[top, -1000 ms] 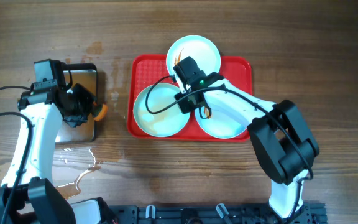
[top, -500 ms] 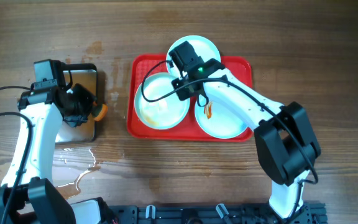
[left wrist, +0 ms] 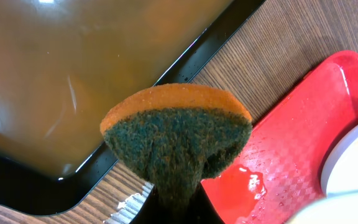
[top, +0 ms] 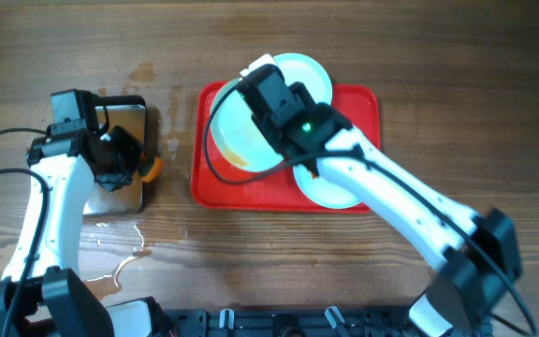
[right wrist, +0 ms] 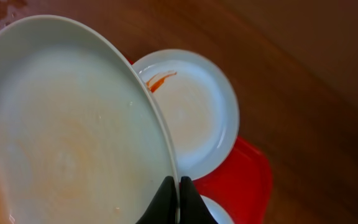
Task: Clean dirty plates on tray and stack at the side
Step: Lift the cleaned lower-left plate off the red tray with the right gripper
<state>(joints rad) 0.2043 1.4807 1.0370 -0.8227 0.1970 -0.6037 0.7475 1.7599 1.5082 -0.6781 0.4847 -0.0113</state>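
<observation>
The right gripper (right wrist: 174, 186) has its jaws clamped on the rim of one round white plate (top: 237, 131), pinching only the edge, so the plate hangs tilted above the left half of the large red rectangular plastic tray (top: 251, 192), clear of its surface. An edge grip of this kind probably serves to bring the plate's face toward the other arm for wiping. A faint orange film shows on the face, so I judge this plate not yet clean.

The left gripper (left wrist: 176, 202) has its jaws closed on a sponge with an orange top and a dark green scouring face (left wrist: 176, 134), folded by the squeeze. It hangs left of the tray, over the near corner of a black-rimmed metal pan (top: 129, 117) that appears to hold brownish liquid, likely for wetting the sponge. Sponge and lifted plate are well apart.

Two more white plates remain on the tray. One sits at its far edge (right wrist: 191, 112) with an orange-red smear (right wrist: 160, 79) near its rim, and the other lies at the tray's near right (top: 330, 187), mostly under the right arm. The raised plate overlaps the far one in the overhead view, so a careless swing could clip it. A wet patch glistens on the tray's left part (left wrist: 250, 183), and spilled water lies on the wooden worktop (top: 438, 56) beyond the tray's near left corner (top: 124, 248). No stack has begun beside the tray.
</observation>
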